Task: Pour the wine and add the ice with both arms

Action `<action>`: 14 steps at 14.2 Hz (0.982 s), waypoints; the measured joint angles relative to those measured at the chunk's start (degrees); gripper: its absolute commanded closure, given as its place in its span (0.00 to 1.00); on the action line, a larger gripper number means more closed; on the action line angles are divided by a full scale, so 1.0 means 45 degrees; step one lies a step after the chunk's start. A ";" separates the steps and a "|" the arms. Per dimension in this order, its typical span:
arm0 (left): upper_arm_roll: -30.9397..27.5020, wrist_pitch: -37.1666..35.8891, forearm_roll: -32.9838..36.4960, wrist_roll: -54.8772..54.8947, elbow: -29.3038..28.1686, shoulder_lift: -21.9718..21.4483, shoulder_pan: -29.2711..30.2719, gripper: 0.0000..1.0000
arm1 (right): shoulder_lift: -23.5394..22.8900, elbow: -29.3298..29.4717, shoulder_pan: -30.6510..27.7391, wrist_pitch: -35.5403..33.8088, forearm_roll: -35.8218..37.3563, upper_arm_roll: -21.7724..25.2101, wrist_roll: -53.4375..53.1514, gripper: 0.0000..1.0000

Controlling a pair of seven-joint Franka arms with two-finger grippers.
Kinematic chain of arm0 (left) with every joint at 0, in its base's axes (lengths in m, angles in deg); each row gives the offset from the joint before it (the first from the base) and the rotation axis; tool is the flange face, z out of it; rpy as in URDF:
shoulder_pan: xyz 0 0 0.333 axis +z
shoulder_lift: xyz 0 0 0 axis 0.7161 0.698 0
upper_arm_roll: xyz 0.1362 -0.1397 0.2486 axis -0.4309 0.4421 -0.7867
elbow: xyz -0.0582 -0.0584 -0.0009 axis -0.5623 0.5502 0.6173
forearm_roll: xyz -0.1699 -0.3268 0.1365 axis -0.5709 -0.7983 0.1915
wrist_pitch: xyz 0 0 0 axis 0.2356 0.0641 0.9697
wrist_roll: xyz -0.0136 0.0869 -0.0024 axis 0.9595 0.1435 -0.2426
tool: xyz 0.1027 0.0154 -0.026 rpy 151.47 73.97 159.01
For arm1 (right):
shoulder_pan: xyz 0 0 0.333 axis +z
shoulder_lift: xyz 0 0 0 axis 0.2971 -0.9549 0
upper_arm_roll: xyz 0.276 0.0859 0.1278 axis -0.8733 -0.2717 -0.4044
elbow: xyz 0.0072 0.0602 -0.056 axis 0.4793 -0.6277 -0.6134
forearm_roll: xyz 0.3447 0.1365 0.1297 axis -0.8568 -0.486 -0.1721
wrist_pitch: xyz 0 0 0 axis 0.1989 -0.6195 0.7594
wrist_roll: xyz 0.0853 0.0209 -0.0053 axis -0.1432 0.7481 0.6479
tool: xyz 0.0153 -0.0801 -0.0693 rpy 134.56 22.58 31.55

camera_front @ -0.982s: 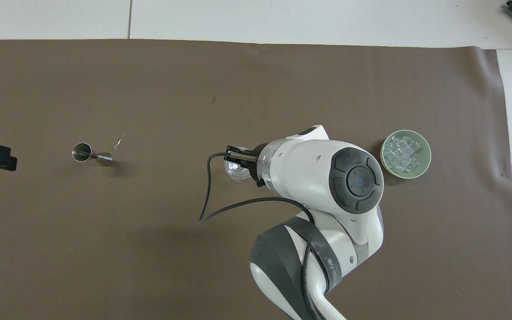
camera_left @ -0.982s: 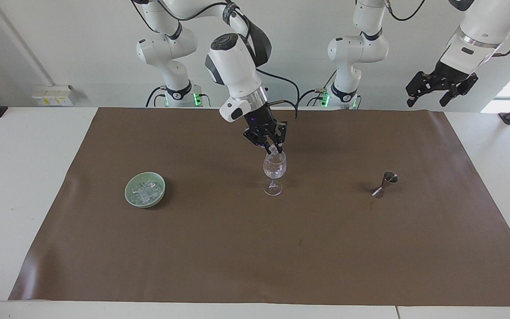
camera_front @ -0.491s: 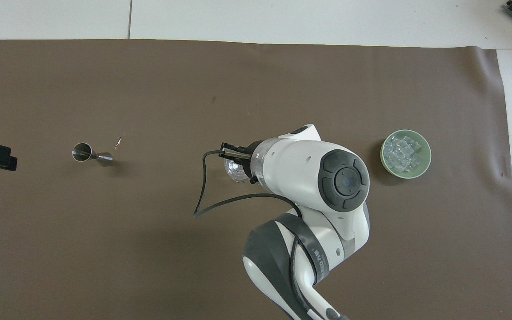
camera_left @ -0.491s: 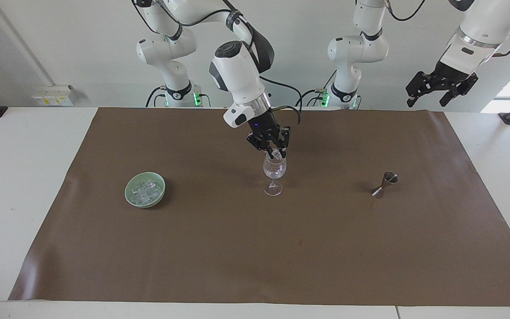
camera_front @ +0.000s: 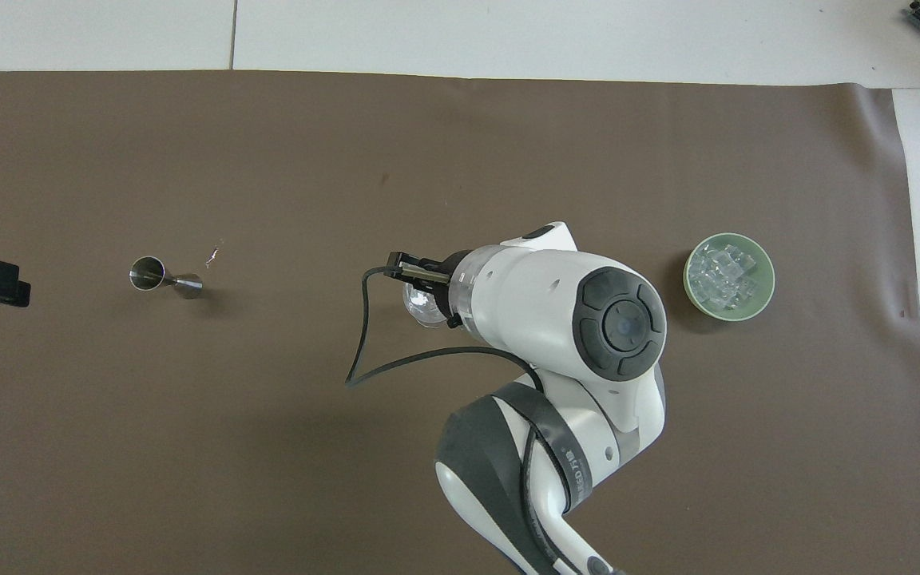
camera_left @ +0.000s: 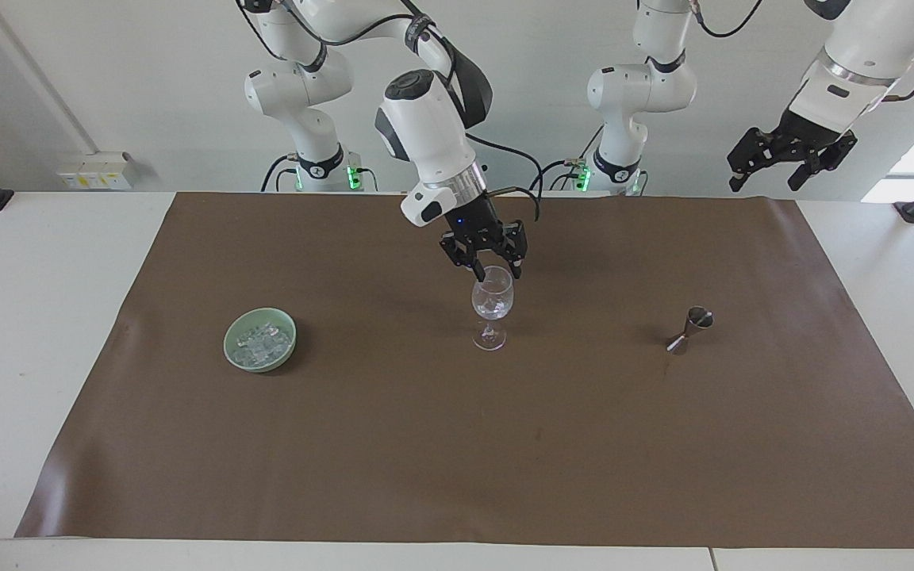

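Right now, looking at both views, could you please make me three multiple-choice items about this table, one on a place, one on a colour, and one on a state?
1. The right claw is over:
A. the wine glass
B. the jigger
C. the bowl

2. The colour of the bowl with the ice:
A. red
B. pale green
C. black

3. The wine glass:
A. lies on its side
B. stands upright
C. is lifted in the air

Answers:
1 A: the claw hangs just above the rim of the wine glass, while the jigger stands toward the left arm's end.
2 B: the bowl with the ice has a pale green rim.
3 B: its foot rests on the brown mat.
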 measured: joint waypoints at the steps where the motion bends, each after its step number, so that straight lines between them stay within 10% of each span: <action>1: 0.0000 -0.0001 0.0000 0.0000 0.0000 0.0000 0.0000 0.00 | 0.0041 0.0159 0.0000 -0.0241 0.0011 0.0030 -0.0152 0.00; 14: 0.0120 -0.0008 0.0000 0.0027 0.0000 -0.0001 -0.0043 0.00 | 0.2247 0.0452 -0.3046 -0.4181 0.2894 0.0343 0.2303 0.00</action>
